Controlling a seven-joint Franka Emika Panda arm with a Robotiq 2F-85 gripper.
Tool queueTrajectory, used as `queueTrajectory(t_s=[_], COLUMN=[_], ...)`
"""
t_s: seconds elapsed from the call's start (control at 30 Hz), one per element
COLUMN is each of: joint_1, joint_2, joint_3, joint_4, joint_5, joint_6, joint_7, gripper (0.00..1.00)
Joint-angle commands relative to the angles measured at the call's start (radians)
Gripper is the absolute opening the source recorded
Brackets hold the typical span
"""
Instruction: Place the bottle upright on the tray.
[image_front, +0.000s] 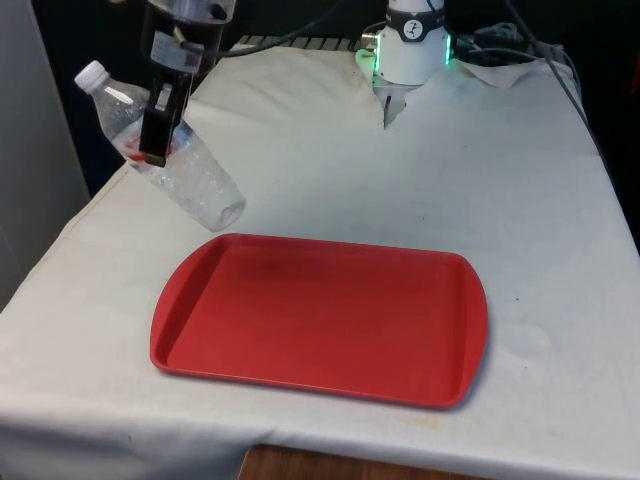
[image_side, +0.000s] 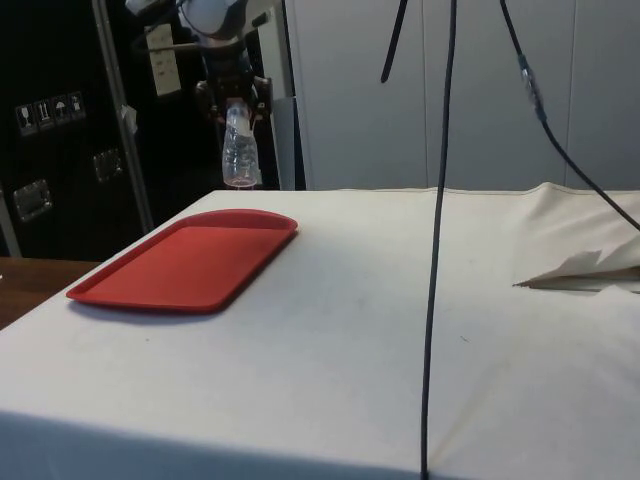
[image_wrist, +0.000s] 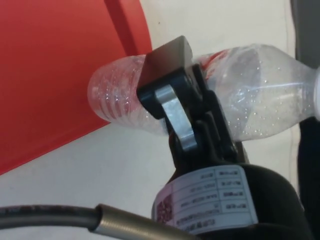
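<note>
Bottle (image_front: 165, 148) first: you have it clamped in the gripper (image_front: 160, 140) in the upper left of the front view, hanging in the air above the white cloth (image_front: 420, 190), just beyond the tray's (image_front: 320, 318) far left corner. It's tilted, white cap up and to the left, base down and to the right towards the tray. In the side view it sits at upper left, above the tray's far end. The wrist view shows the fingers (image_wrist: 172, 112) closed across the body near the red label band, roughly mid-length.

Expect it to be light: clear thin plastic, apparently empty apart from droplets on the inside wall. That wall is likely soft and ribbed, so a hard squeeze could dent it, and a smooth round body may twist in the pads. A mid-body hold is sensible for turning it; you'll want the base level over the tray's flat red floor before letting go, since an empty bottle tips easily.
</note>
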Motion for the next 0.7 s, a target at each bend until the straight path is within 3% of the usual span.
queueTrajectory(t_s=[0.0, 0.1, 0.13, 0.17, 0.37, 0.4, 0.43, 0.67], joint_1=[0.006, 0.008, 0.002, 0.008, 0.010, 0.004, 0.010, 0.014], joint_2=[0.009, 0.019, 0.010, 0.021, 0.039, 0.032, 0.041, 0.060], joint_3=[-0.009, -0.009, 0.000, -0.009, -0.009, 0.000, -0.009, -0.009], joint_4=[0.009, 0.024, 0.014, 0.027, 0.053, 0.045, 0.056, 0.083], joint_5=[-0.010, -0.043, -0.034, -0.051, -0.106, -0.100, -0.114, -0.173], joint_6=[0.000, -0.002, 0.000, -0.002, -0.006, -0.002, -0.007, -0.013], joint_7=[0.016, 0.043, 0.027, 0.049, 0.091, 0.077, 0.097, 0.143], gripper=[0.33, 0.33, 0.33, 0.33, 0.33, 0.33, 0.33, 0.33])
